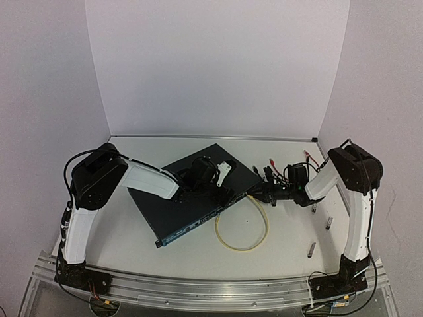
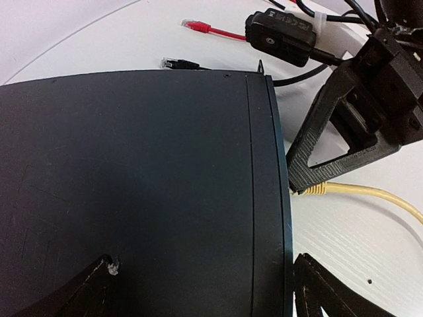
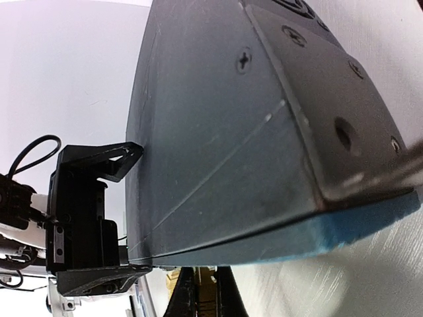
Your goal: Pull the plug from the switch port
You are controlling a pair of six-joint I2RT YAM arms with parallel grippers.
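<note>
Yellow cable [image 1: 244,249] lies in a loop on the desk [image 1: 132,244] in the top view. One end runs up to the port face of the switch [image 1: 188,208], which sits slantwise at mid-desk. The left claw [image 1: 206,177] is over the switch's top. The right claw [image 1: 263,193] is at the cable's end, by that face.

From the left wrist, the left claw is spread wide and grips nothing: one finger rests on the switch's top, the other hangs past the port edge. The plug [image 2: 316,191] sits against that edge with a right-claw fingertip on it, so it appears not yet pulled out.

From the right wrist, the right claw's fingers stand narrow with something pale between them, most likely the plug. On that reading the grip is made and only the pull itself is left.
</note>
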